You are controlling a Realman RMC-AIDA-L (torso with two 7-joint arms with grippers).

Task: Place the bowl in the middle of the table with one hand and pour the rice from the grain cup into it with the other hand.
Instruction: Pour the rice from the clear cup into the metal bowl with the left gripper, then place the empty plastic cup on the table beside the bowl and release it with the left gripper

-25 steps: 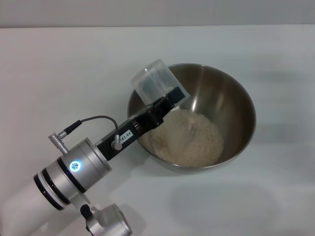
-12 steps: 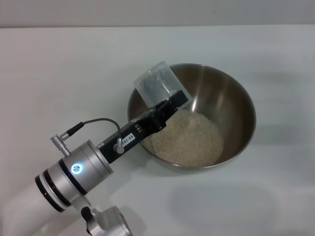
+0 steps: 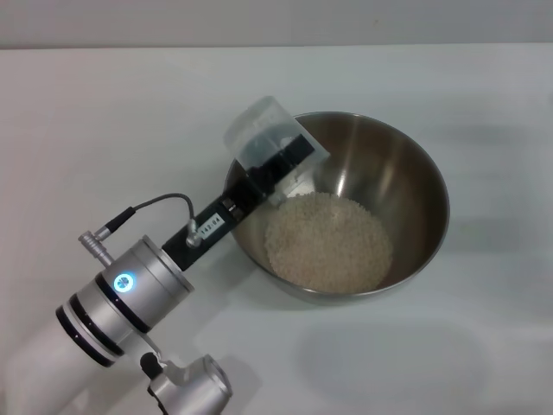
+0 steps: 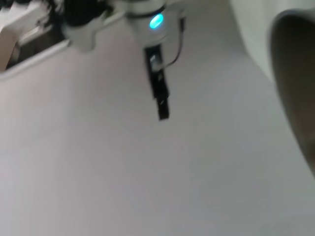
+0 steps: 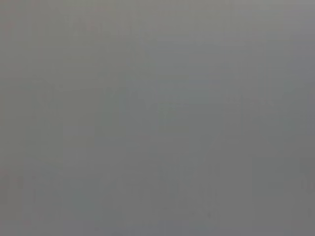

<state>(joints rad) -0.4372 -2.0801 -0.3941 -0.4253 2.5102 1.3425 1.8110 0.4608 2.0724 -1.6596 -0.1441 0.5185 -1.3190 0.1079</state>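
The steel bowl [image 3: 429,177] stands on the white table [image 3: 104,112], and a heap of pale rice [image 3: 328,242] lies in its bottom. My left gripper [image 3: 278,162] is shut on the clear grain cup [image 3: 259,134]. It holds the cup tipped over the bowl's far-left rim, and the cup looks empty. The bowl's edge also shows in the left wrist view [image 4: 295,83]. My right gripper [image 4: 162,105] shows only far off in the left wrist view, hanging from its arm with a lit indicator, away from the bowl.
Bare white tabletop lies all round the bowl. My left arm [image 3: 130,294] reaches in from the lower left. The right wrist view is plain grey.
My left gripper has lifted the tipped cup slightly up and back to the left, still at the bowl's rim. The rice heap has settled.
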